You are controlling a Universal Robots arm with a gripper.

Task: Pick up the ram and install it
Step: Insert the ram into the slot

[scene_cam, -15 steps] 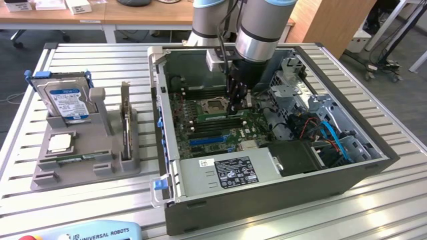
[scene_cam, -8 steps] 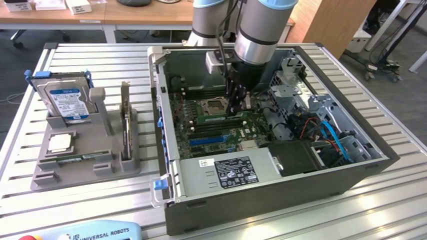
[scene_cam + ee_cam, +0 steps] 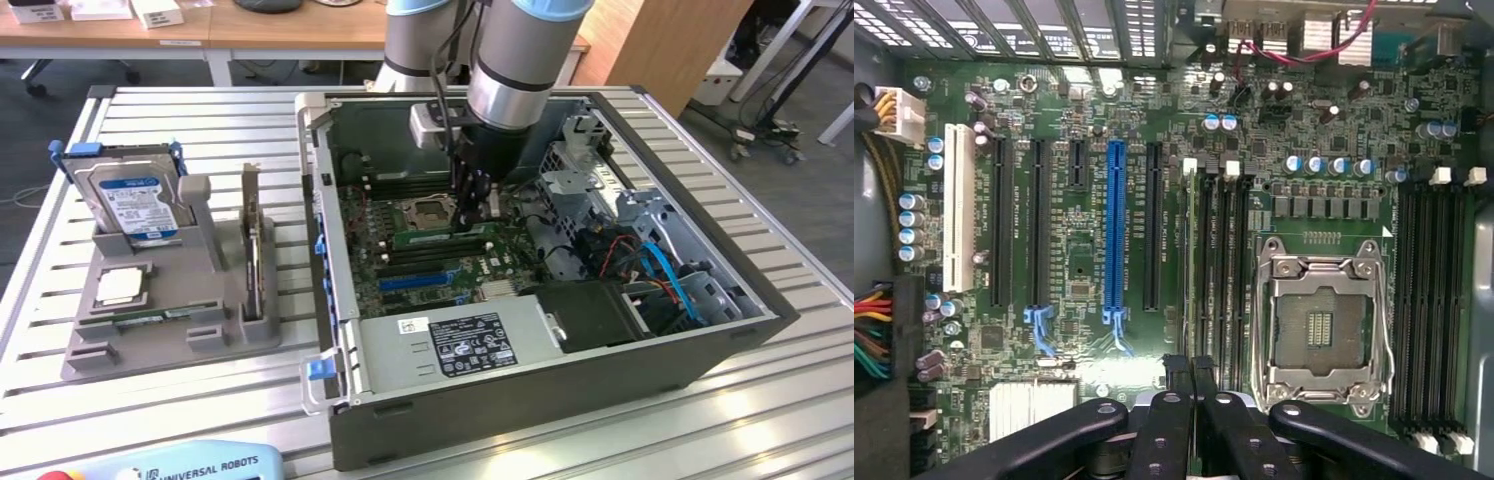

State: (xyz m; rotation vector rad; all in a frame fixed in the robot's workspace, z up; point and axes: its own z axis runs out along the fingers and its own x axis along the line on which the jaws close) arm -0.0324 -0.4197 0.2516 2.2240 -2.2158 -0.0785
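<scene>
**A:** What is the hand doing?

**B:** Its two fingers are pressed together, with nothing pinched between them that I can make out. The tips sit over one end of the ram, close beside the CPU socket. I cannot tell whether they actually bear on its top edge.

**A:** So the ram is in the board?

**B:** It looks so. It stands on edge among the memory slots beside the CPU socket, on the side facing the blue expansion slot. I cannot tell whether it is fully seated.

**A:** Which way does it run?

**B:** Its long axis lies along the slot, parallel to the nearest side of the CPU socket. One end is under the hand and the other is by the white latch. The thin top edge faces up.

**A:** How should this be done well?

**B:** I would push straight down, never sideways, so the stick stays upright. Both ends should sink evenly until the latches close, because a tilted stick would jam.

**A:** And around that?

**B:** The motherboard lies in the open computer case, which rests on the tabletop.
</scene>
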